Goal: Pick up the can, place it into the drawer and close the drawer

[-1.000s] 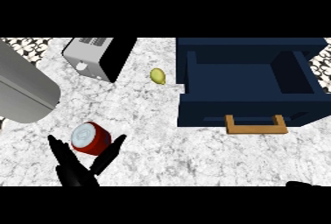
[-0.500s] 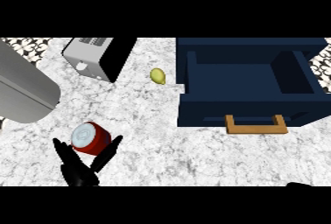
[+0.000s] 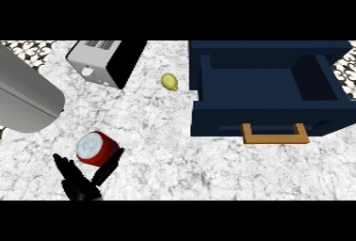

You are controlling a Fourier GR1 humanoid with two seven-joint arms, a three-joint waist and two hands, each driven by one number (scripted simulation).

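Red can with pale silver-white top, standing upright on the white marbled counter, lower left of the view, well apart from the drawer. Top face turned up; red wall visible along the right and lower side only.

Left hand black, entering from the lower edge just below the can. Fingers spread and mostly straight, one set out to the left, another reaching up along the can's right side and touching or nearly touching it; contact not certain. Nothing grasped; can not enclosed. Wrist and forearm cut off by the lower edge. Right hand nowhere in view.

Dark blue drawer pulled open at the upper right, interior bare and in shadow, wooden handle on its front. Far right corner cut off by the view's edge.

Small yellow-green fruit on the counter just left of the drawer; kind hard to tell. Toaster, silver and black, at upper left, top cut off. Large grey rounded object at the left edge, partly out of view, identity unclear.
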